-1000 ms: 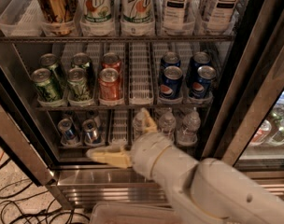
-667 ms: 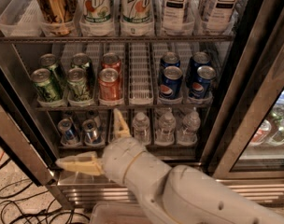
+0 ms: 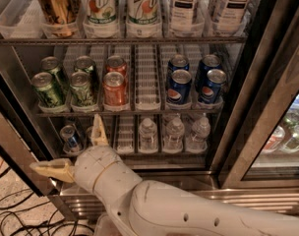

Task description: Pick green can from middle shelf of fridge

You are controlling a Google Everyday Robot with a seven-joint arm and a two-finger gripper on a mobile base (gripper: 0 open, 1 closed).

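Evidently the approach step: the hand, spread wide, hangs below the middle shelf and must rise to the green can.

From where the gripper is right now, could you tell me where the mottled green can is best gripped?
Grip the green can around its side wall, coming straight in from the front of the middle shelf. It stands upright at its lane's front, a brighter can and a red can close beside it. The gripper is open, below that shelf.
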